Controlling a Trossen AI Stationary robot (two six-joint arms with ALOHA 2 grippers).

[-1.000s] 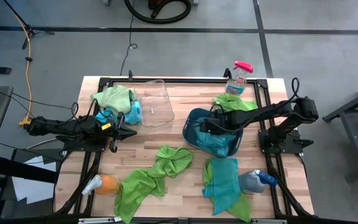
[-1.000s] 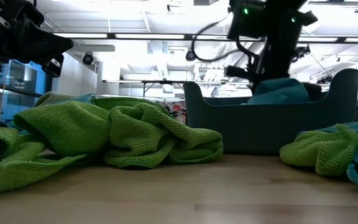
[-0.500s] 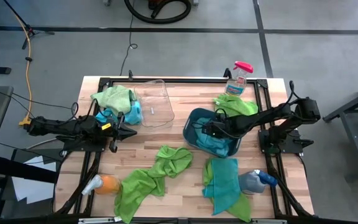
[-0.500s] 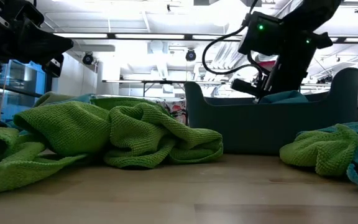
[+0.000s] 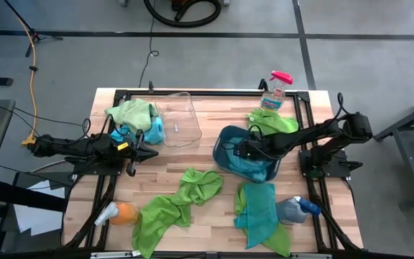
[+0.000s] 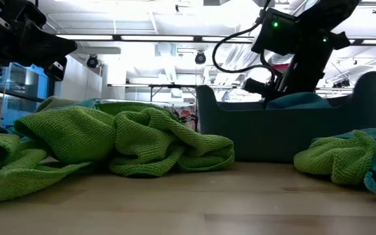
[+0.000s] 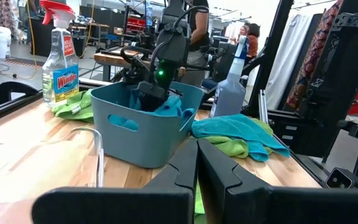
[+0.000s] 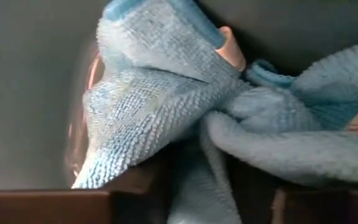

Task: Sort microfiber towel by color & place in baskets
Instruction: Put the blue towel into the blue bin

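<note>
Towel (image 8: pixel 166 118), blue looped microfiber, lies bunched inside your opaque teal basket (image 5: pixel 225 147); your right hand (image 5: pixel 241 151) sits in it, fingers straddling the cloth, grip unclear. Left hand (image 5: pixel 149 153) pressed together beside the clear rounded basket (image 5: pixel 182 108).

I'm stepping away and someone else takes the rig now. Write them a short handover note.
Right gripper: down inside the teal basket, over the blue towel in it; grip unclear.
Left gripper: shut, empty, waiting near the clear basket.
Done: blue towel in the teal basket.
Left: clear basket holds nothing; green towels and a blue towel lie on the table.
</note>
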